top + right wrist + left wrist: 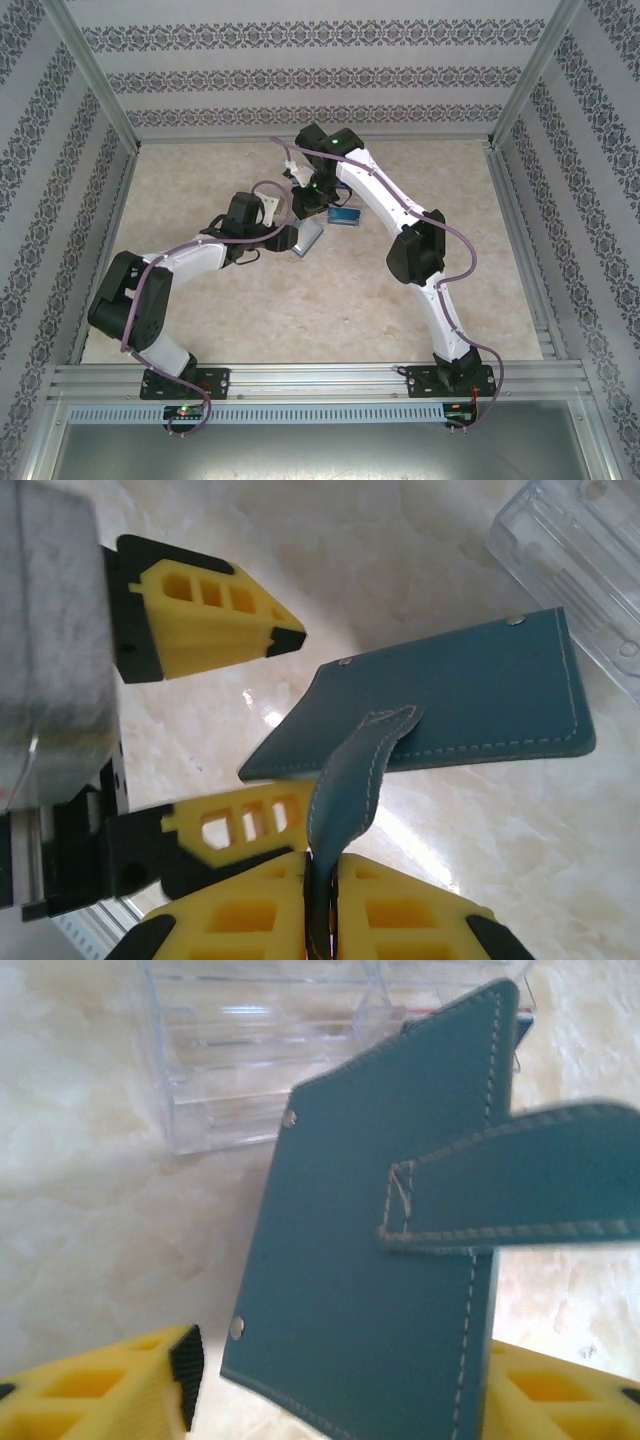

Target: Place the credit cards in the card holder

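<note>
Right end effector (320,865) is clamped shut on the closure strap (350,770) of the teal card holder (470,695). The holder hangs from that strap, tilted, and looks lifted off the marble tabletop (480,880), though contact at the far edge can't be ruled out. It looks folded shut, stitched outer face toward both wrist cameras.

Left end effector (305,725) is at medium width, yellow fingers (140,1390) on either side of the holder's lower end. There is a visible gap at the upper finger in the right wrist view, so it has no grip yet.

The clear compartmented tray (250,1050) is just behind the holder. A blue patch (345,216) beside the grippers in the top view is probably the credit cards, too small to confirm.

Risks:
- The strap is a thin, soft hold, so the holder can swing or twist, and the left fingers could then catch a corner or miss.
- Left jaws pressing on the soft holder's edges could buckle it or pop it out.
- Strap slipping from the right pinch would drop the holder.
- The holder's top corner is near the tray, and a sideways pull may knock it.
- No open pocket shows, so cards can't go in.
</note>
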Robot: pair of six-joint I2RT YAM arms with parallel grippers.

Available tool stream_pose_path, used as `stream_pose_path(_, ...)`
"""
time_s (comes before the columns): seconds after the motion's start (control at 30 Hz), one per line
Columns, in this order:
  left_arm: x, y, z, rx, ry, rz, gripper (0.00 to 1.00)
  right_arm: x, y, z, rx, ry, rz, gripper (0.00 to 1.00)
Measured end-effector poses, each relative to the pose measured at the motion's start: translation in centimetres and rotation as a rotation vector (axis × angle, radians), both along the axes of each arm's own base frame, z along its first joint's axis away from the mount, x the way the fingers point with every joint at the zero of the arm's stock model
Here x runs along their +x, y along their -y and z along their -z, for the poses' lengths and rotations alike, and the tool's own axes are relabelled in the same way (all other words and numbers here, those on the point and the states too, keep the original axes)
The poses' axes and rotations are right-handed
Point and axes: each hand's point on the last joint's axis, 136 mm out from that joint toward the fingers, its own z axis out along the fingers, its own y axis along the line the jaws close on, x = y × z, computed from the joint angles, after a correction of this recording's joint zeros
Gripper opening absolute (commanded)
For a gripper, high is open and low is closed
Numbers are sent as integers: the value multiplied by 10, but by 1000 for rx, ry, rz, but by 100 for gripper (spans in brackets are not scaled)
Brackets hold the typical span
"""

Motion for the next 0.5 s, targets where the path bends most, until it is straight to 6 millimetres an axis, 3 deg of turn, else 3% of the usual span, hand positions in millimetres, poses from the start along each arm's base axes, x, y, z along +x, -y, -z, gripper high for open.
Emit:
stream_pose_path(0.3, 6, 9, -3, -7, 14, 53, 14, -2, -3, -2, 18, -13, -4, 19)
stream_pose_path(0.43, 1, 12, -2, -6, 3, 91, 10, 0, 0, -2, 25, -18, 5, 29)
stream_pose_path(0.5, -3, 14, -2, -4, -10, 118, 9, 2, 2, -1, 32, -25, 12, 42)
